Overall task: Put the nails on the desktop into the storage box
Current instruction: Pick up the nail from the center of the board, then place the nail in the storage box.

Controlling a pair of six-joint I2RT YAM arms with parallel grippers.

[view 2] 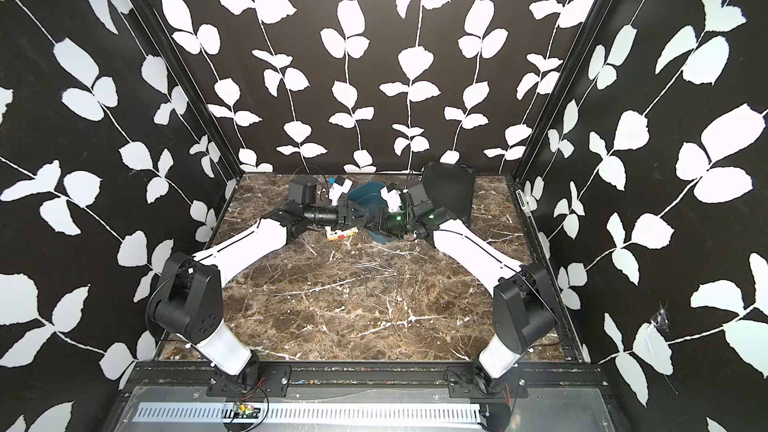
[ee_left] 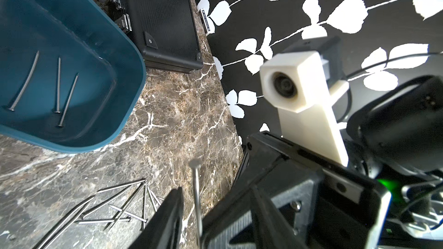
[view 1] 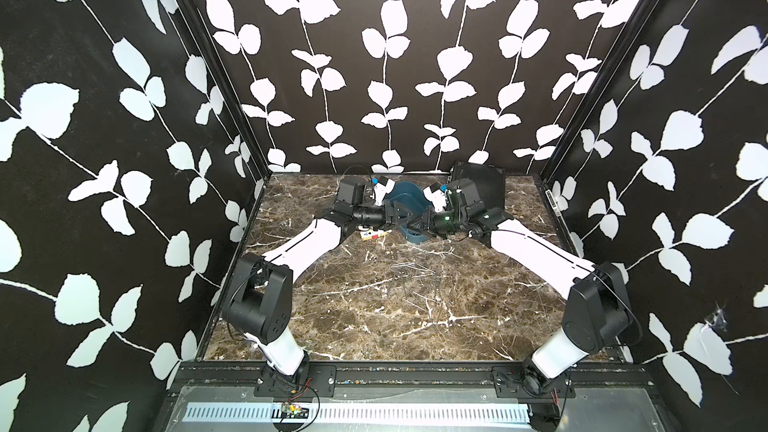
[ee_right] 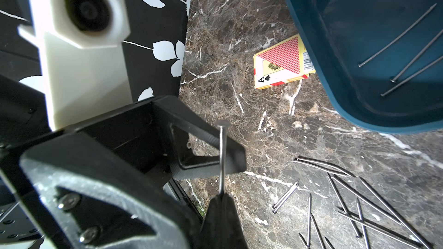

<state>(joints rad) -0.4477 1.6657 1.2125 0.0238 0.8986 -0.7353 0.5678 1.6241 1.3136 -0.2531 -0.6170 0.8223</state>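
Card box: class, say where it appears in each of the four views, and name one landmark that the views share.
Top view: card box lies just left of the tub, at its near end.
Top view: card box, same spot beside the tub.
Left wrist: not in it.
Right wrist: card box near the middle, against the tub.
Shared landmark: the tub, also in the left wrist view.
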